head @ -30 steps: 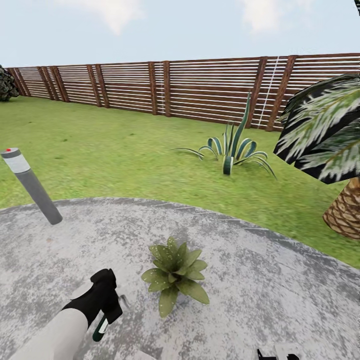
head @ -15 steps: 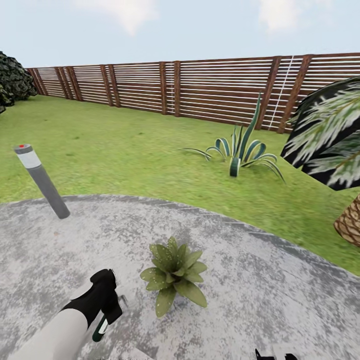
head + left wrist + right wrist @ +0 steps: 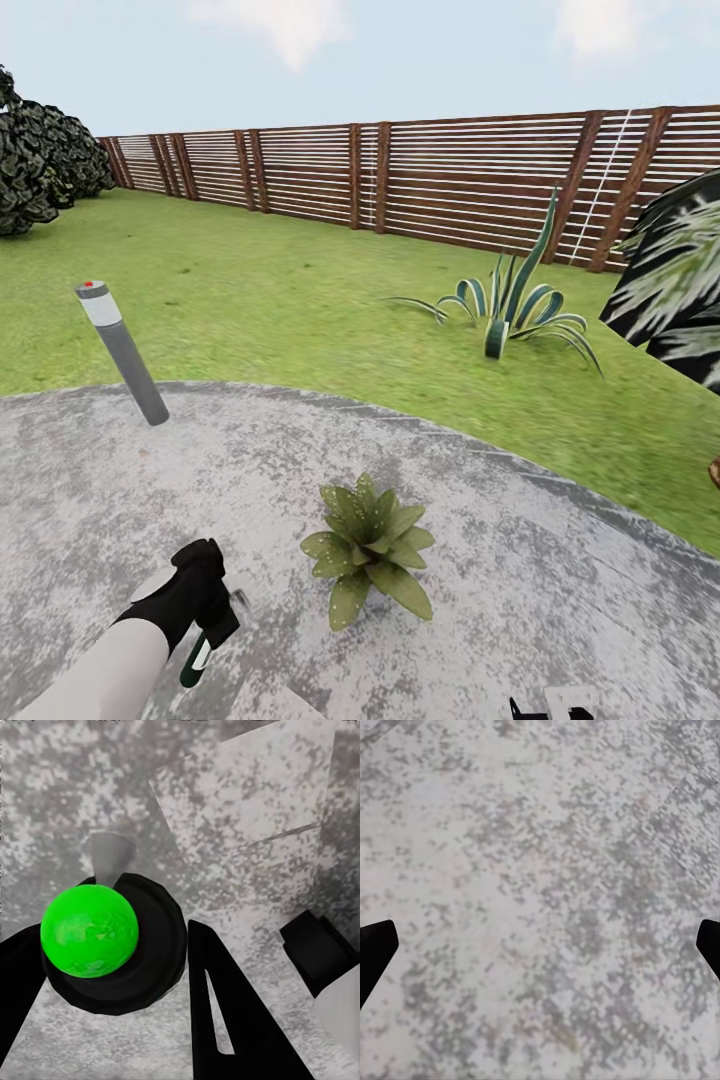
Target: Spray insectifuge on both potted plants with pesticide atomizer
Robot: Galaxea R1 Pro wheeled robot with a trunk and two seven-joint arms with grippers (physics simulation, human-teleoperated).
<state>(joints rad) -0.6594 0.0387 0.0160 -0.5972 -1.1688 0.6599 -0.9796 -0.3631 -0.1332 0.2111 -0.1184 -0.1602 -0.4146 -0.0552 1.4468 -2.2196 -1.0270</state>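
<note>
My left gripper [image 3: 214, 622] is shut on the pesticide atomizer [image 3: 196, 660], a slim dark-green bottle with a white band hanging down from the black fingers, low over the paving. In the left wrist view the atomizer [image 3: 97, 941] is seen end-on as a bright green round top on a dark round body, clamped between the fingers [image 3: 225, 1020]. One potted plant [image 3: 370, 545], a low rosette of pointed green leaves, stands on the grey paved circle [image 3: 520, 590] just right of that gripper. My right gripper [image 3: 540, 952] hangs open over bare paving and peeks in at the head view's bottom edge [image 3: 550, 708].
A grey bollard light [image 3: 122, 350] leans at the paving's far left rim. On the lawn [image 3: 280, 300] behind stand a striped agave [image 3: 510, 310] and, at the right edge, palm fronds [image 3: 680, 280]. A slatted wooden fence [image 3: 450, 180] bounds the back; a dark bush [image 3: 40, 150] sits far left.
The head view has swung left, so everything has slid right in the picture and the bush has come in. The left gripper still holds the atomizer beside the plant.
</note>
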